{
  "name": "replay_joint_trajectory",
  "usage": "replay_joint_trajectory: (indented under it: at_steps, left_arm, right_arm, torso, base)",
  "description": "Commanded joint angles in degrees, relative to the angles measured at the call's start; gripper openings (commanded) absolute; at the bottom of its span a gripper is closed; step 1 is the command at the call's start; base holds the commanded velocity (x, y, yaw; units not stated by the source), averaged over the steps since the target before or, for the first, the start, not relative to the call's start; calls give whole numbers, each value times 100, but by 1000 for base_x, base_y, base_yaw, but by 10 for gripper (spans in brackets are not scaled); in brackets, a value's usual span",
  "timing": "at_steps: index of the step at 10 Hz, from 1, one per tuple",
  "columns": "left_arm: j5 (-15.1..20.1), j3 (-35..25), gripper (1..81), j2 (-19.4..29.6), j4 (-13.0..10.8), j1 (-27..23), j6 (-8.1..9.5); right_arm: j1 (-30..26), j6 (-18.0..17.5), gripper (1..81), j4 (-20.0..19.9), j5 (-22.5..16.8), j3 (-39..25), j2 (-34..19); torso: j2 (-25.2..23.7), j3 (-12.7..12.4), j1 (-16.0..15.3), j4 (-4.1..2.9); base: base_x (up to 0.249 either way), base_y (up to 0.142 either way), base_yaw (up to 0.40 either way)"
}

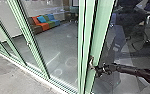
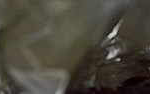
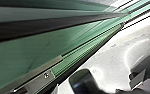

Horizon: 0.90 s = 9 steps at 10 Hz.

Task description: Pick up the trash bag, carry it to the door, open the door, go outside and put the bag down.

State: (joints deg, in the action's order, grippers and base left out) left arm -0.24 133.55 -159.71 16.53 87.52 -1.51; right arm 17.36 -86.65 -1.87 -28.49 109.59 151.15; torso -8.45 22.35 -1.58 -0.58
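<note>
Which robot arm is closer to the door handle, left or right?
Right. Its pincer is up close beside the silvery handle on the green frame. The left arm's camera faces something dark and crinkly, probably the trash bag; its exact spot I can't tell.

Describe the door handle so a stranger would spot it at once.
Find the green-framed glass wall with a multicoloured sofa behind it. Right of the sofa in the head view, a broad green upright carries a metal handle. Unlike the fitting farther left, it has the robot's right end effector beside it.
</note>
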Motion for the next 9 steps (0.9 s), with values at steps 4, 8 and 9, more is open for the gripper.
replay_joint_trajectory:
  at_steps: [4, 8, 9]
  left_arm:
    - [517, 66, 10, -18, 26, -19, -33]
    - [517, 67, 10, -26, 17, -11, -33]
    - [517, 75, 10, -26, 17, -19, -33]
  right_arm:
    - [-1168, -370, 811, -200, -271, 105, -759]
    - [-1335, -370, 811, -227, -289, 70, -785]
    - [-1344, -370, 811, -227, -289, 35, -812]
  torso:
    - [7, 7, -7, 0]
    - [9, 13, -7, -2]
    - [11, 15, -9, -2]
  base:
    - [0, 0, 0]
    - [16, 0, 0]
    - [91, 0, 0]
